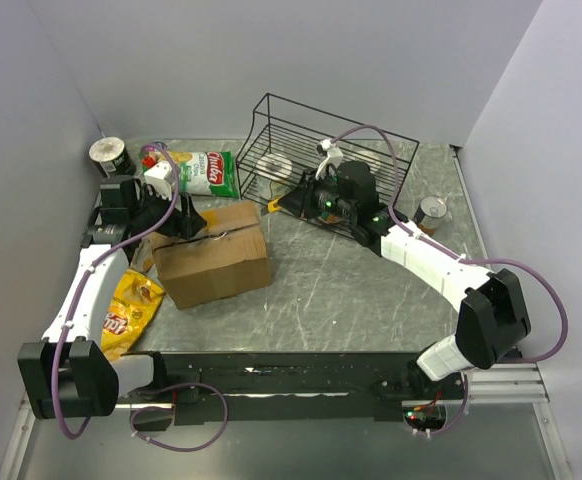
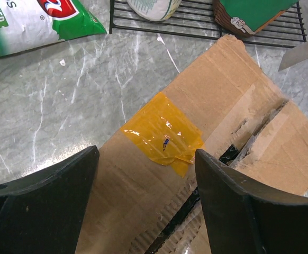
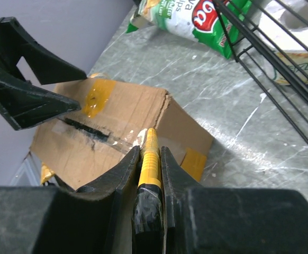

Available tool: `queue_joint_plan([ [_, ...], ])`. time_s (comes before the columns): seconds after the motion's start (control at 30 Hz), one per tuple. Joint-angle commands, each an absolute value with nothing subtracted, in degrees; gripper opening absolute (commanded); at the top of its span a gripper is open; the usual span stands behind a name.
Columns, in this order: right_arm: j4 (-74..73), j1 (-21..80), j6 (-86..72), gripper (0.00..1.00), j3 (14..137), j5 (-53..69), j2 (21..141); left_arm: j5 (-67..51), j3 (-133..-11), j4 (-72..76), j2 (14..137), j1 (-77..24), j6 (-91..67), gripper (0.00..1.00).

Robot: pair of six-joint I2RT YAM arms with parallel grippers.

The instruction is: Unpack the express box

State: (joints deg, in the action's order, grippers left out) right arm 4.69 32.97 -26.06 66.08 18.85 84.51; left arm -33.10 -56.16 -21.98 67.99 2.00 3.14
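The express box is judged light, stiff, best gripped at a flap; left fingers are spread, a knife is pinched in right fingers.

The express box is cut off at the left wrist view's bottom, its inside hidden.

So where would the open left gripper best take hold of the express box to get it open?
Probably the raised flap edge along the torn centre seam of the express box. The left gripper should come straight down from above and slip one finger into the dark gap. The edge there stands free and lifted, whereas by the yellow tape the cardboard lies flat.
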Motion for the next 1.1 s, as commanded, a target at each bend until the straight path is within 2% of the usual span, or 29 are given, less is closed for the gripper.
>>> queue_joint_plan([
  [0.0, 7.5, 33.0, -28.3, 0.0, 69.3, 20.4, 84.9, -32.2, -55.1, -23.6, 67.4, 2.2, 1.7, 0.79],
  [0.73, 0.8, 34.4, -25.4, 0.0, 73.5, 20.4, 88.9, -32.6, -54.8, -22.3, 67.5, 2.1, 0.4, 0.78],
  [0.93, -3.8, 35.2, -24.7, 0.0, 73.0, 20.1, 87.4, -28.6, -53.0, -20.1, 67.0, 2.1, -5.1, 0.73],
  [1.07, -6.3, 36.4, -23.7, 0.0, 72.2, 18.7, 86.0, -27.3, -50.2, -18.3, 66.1, 2.2, -7.0, 0.62],
])
